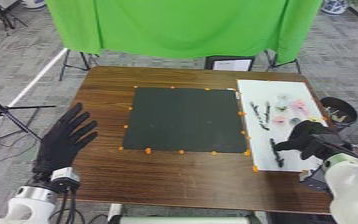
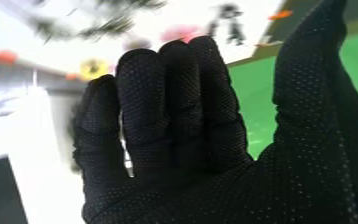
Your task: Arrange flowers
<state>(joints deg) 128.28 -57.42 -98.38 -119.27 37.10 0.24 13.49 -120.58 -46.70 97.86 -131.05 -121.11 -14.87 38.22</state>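
Black-gloved right robot hand (image 1: 312,142), part open and curled-fingered, is at the white rectangular sheet (image 1: 264,89) bearing soft pink flowers (image 1: 300,106) and thin dark stems (image 1: 278,156); black-gloved left robot hand (image 1: 62,142), wide

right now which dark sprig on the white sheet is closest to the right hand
The dark sprig at the near end of the white sheet, beside the right hand; the other dark sprigs lie farther off.

Wooden table (image 1: 175,182), matt green cloth (image 1: 184,25)
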